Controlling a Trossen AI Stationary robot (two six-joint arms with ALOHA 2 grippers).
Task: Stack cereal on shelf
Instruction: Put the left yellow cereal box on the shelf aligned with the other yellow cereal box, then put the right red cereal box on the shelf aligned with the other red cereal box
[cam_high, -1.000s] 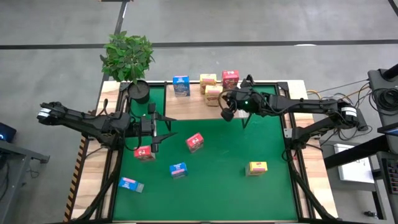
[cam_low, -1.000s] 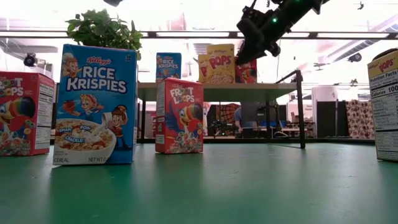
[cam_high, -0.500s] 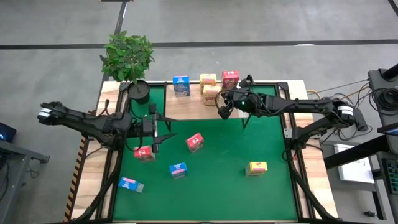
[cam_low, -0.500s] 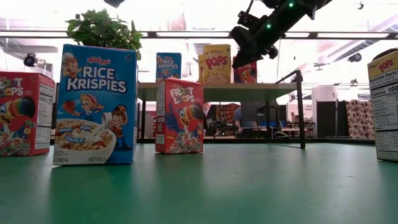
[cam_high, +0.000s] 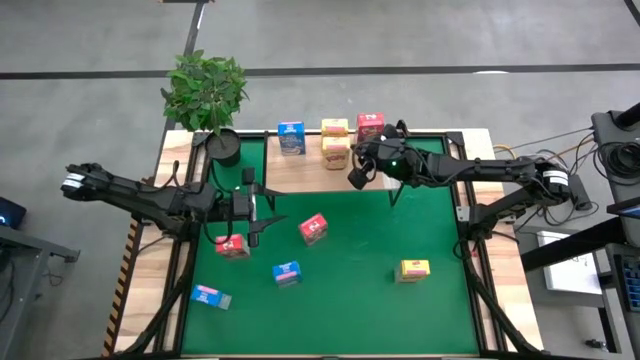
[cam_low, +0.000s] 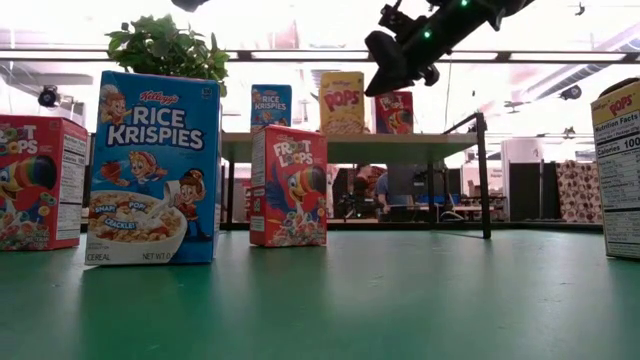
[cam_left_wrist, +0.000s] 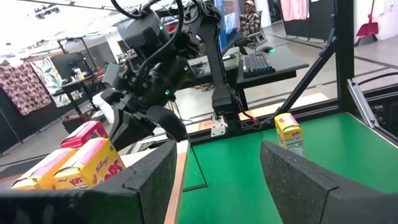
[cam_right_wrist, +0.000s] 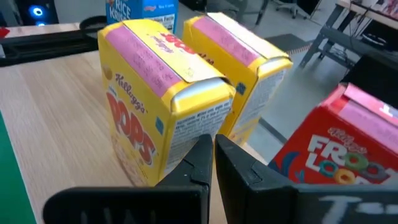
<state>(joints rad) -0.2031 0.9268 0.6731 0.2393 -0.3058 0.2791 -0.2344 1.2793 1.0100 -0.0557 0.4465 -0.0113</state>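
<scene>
The shelf (cam_high: 310, 165) stands at the table's far side and bears a blue box (cam_high: 291, 137), two yellow boxes (cam_high: 334, 127) (cam_high: 336, 152) and a red box (cam_high: 370, 125), all upright. My right gripper (cam_high: 355, 177) is shut just at the near yellow box's (cam_right_wrist: 143, 124) side. My left gripper (cam_high: 252, 212) is open and empty above the mat, beside a red box (cam_high: 232, 245). On the mat also lie a red box (cam_high: 313, 228), two blue boxes (cam_high: 286, 272) (cam_high: 210, 296) and a yellow box (cam_high: 414, 268). My right gripper has its shut fingertips (cam_right_wrist: 202, 152) close against the lower narrow side (cam_right_wrist: 193, 134) of the near yellow box, coming level from the table's right. I cannot tell whether they touch it. The box stands upright on the shelf board.
A potted plant (cam_high: 205, 95) stands at the shelf's left end. The shelf's black legs (cam_low: 484, 175) rise from the mat. The low view shows a blue box (cam_low: 155, 165) and a red box (cam_low: 288, 185) close to the camera. A red box lies near the mat's middle (cam_high: 370, 250).
My right gripper has moved toward the table's left along the shelf with its fingers shut. The near yellow box has slid a little to the left and turned, from askew to upright and square beside the other yellow box.
</scene>
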